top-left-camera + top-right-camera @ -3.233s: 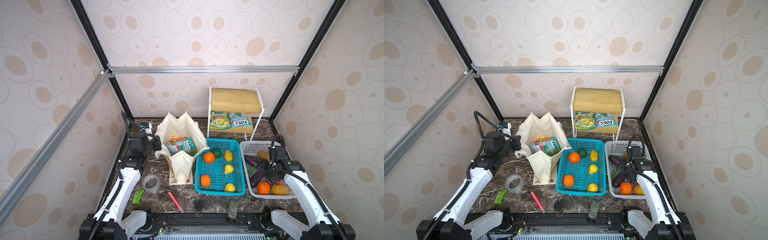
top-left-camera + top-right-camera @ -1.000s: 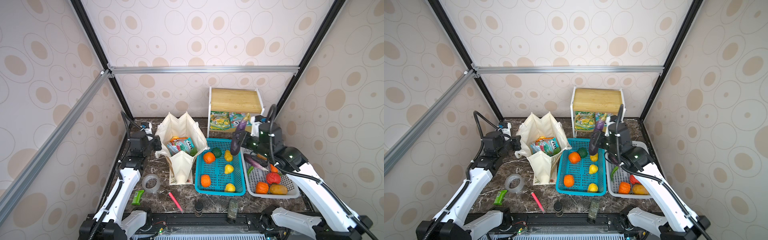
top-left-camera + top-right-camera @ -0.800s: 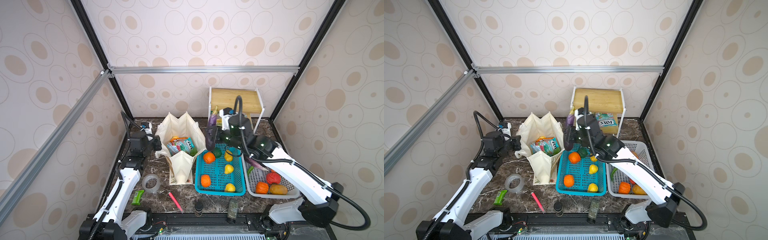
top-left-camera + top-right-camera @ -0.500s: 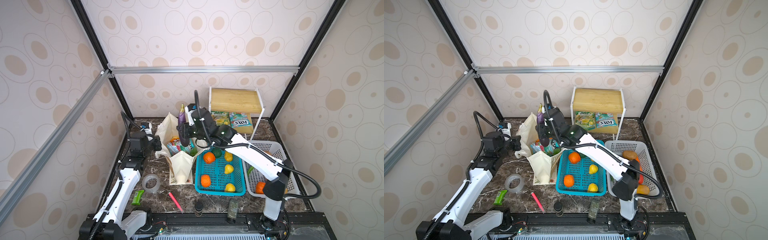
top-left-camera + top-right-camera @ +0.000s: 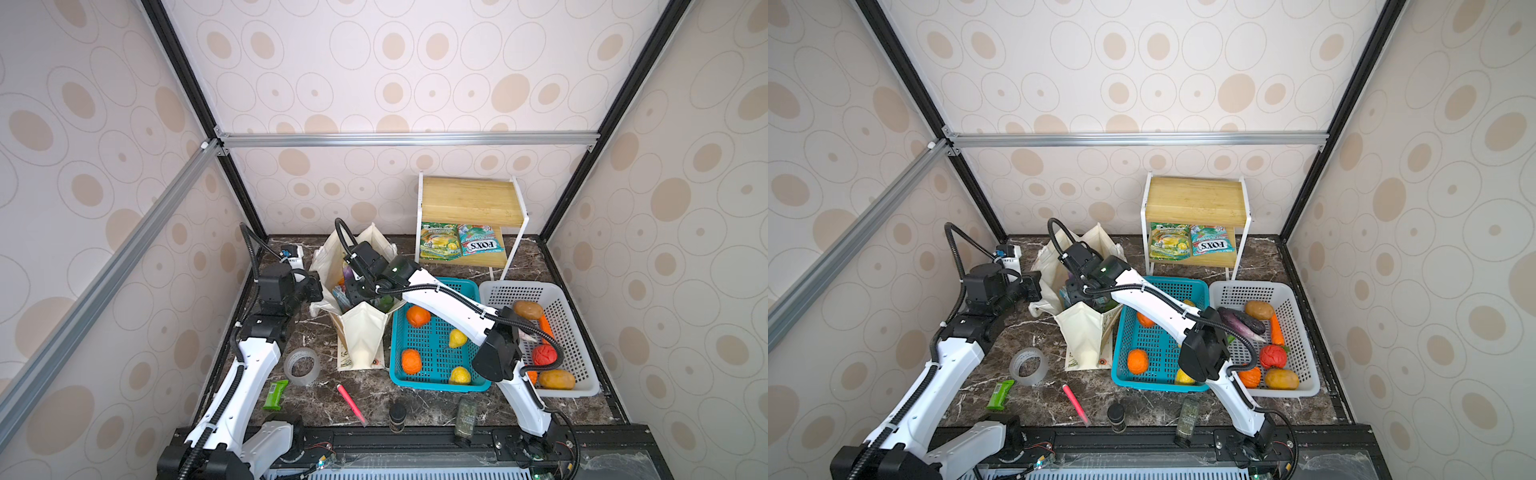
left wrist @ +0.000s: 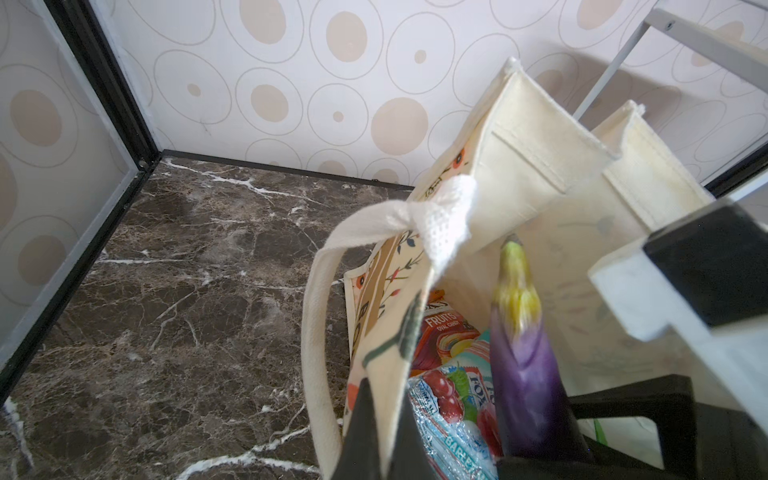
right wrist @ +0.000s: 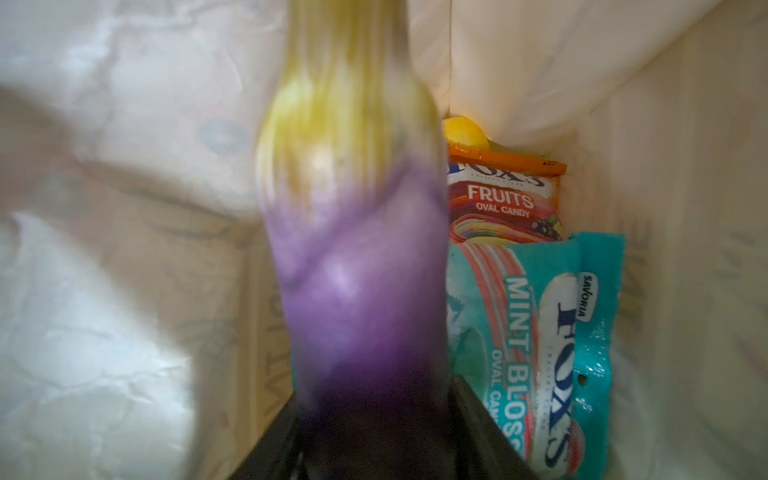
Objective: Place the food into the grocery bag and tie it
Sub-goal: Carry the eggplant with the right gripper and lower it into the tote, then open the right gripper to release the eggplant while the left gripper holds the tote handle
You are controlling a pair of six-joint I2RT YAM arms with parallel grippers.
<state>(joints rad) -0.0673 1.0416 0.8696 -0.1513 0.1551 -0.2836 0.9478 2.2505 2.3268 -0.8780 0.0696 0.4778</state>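
The left gripper (image 6: 384, 419) is clamped tight on bag (image 5: 361, 332) rim. Inside bag, eggplant (image 6: 528, 365) sits between right gripper (image 7: 374, 424) jaws; hold indeterminate.

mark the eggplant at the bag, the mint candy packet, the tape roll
eggplant (image 6: 528, 374), left wrist view, purple body
mint candy packet (image 7: 536, 332), right wrist view, printed front
tape roll (image 5: 302, 380), in a top view, ring's near wall

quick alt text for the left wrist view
A purple eggplant stands stem-up inside the open cream grocery bag, beside Fox's candy packets, its base at the right fingers. The left fingers pinch the bag's wall; its white handle loops over the dark marble table.
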